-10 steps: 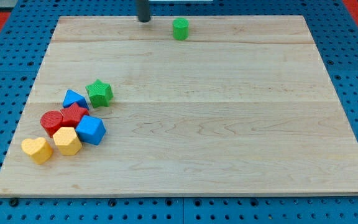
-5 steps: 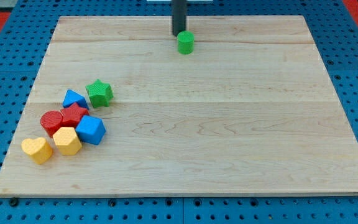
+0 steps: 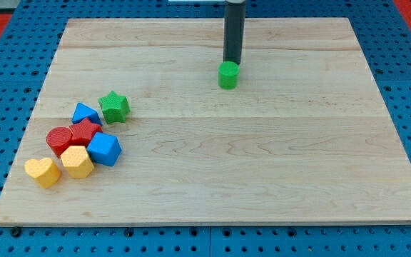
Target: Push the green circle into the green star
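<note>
At the view's left, near the board's [image 3: 277,178] lower corner, we log a cluster of 6 blocks: yellow heart [image 3: 42,172], yellow hexagon [image 3: 76,161], red round block [image 3: 59,139], red star [image 3: 85,131], a blue block [image 3: 85,113] above them and a blue cube [image 3: 105,148] on the right side. The green star [image 3: 113,106] sits at the cluster's upper right, just beside the upper blue block; we cannot tell if they touch

Moving right, the middle of the board is bare wood. The green circle [image 3: 228,75] lies in the upper middle, well apart from the star

Our tip [image 3: 232,63] stands right against the circle's top edge, on the side toward the view's top. We have no jaws to report, only the rod

Progress, as we judge it: contact made, but most of the travel is left. The star lies down and to the left, so we would need the tip on the circle's upper right side to drive it that way
</note>
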### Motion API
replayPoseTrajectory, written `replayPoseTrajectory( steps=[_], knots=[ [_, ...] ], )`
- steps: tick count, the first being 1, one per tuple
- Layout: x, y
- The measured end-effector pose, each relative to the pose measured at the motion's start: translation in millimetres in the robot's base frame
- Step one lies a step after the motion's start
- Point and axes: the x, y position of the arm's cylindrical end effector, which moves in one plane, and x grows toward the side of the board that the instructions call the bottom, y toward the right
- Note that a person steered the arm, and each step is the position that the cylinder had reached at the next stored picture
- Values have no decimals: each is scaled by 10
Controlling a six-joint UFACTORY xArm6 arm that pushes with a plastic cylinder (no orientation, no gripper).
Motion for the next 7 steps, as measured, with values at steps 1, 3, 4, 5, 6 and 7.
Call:
replayPoseTrajectory(
  steps=[1,3,4,5,6,7],
  knots=[
    [322,341],
    [376,-405],
    [182,-391],
    [33,-477],
    [-77,-881],
    [-68,-1558]
  ],
)
